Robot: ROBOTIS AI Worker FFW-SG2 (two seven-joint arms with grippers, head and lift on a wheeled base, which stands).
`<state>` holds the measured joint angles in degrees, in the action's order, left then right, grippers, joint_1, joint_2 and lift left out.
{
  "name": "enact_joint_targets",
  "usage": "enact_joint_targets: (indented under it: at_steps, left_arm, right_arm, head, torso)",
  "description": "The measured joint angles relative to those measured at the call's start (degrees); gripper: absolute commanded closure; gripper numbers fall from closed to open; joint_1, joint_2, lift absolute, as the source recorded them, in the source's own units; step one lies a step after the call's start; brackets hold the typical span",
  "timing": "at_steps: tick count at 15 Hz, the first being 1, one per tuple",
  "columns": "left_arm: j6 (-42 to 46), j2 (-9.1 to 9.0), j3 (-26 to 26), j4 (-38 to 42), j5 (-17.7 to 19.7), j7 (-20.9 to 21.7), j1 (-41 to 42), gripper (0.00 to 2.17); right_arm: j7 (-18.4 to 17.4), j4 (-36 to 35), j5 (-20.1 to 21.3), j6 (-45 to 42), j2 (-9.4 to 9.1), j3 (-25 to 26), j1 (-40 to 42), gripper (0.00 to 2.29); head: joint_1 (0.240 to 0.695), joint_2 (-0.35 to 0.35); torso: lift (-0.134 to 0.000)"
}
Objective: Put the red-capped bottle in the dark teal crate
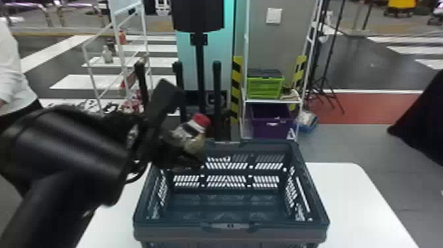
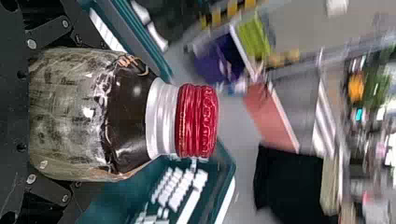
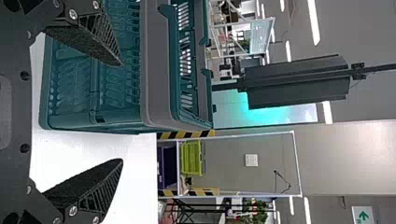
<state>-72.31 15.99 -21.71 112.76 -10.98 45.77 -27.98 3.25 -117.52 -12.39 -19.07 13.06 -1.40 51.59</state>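
In the head view my left gripper [image 1: 179, 145] is over the back left corner of the dark teal crate [image 1: 230, 227], shut on the red-capped bottle [image 1: 194, 127], which is tilted with its cap up and to the right. The left wrist view has the bottle [image 2: 128, 119] lengthwise, cap pointing away from my left gripper [image 2: 35, 114], the crate's rim [image 2: 226, 163] beyond it. From the right wrist, my right gripper [image 3: 122, 112] stands open with nothing between its fingers, and the crate [image 3: 156, 70] is ahead of it.
The crate stands on a white table [image 1: 349, 198]. Behind the table are a white rack [image 1: 273, 101] with a green crate [image 1: 264, 86] and a purple bin [image 1: 270, 123], and a black stand [image 1: 200, 72]. A person stands at the far left.
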Motion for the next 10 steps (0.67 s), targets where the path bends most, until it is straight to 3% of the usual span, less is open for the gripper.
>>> enact_joint_targets:
  at_steps: [3, 5, 6, 8, 10]
  left_arm:
    - [7.4, -0.78, -9.2, -17.6, 1.9, 7.0, -10.2, 2.15]
    - [12.9, -2.58, -14.8, -28.9, 3.0, 9.8, -15.1, 2.15]
    - [15.6, -3.90, -17.0, -34.1, 3.1, 11.0, -16.8, 2.15]
    - [24.6, -8.37, -20.4, -47.5, 1.4, 13.5, -19.3, 2.15]
    - [35.2, -11.86, -20.9, -58.1, -0.9, 12.7, -20.2, 2.15]
  right_arm:
    - [0.0, 0.2, -0.5, -1.7, -0.18, 0.5, 0.6, 0.15]
    - [0.0, 0.6, -0.9, -2.6, -0.22, 0.9, 0.9, 0.15]
    - [0.0, 0.7, -1.0, -2.8, -0.23, 1.0, 0.9, 0.15]
    - [0.0, 0.7, -1.1, -3.3, -0.30, 1.0, 0.8, 0.15]
    - [0.0, 0.7, -1.0, -3.7, -0.44, 1.0, 0.8, 0.15]
  head:
    - [0.499, 0.000]
    - [0.499, 0.000]
    - [0.499, 0.000]
    - [0.499, 0.000]
    - [0.499, 0.000]
  torso:
    - [0.000]
    - [0.000]
    - [0.000]
    - [0.000]
    - [0.000]
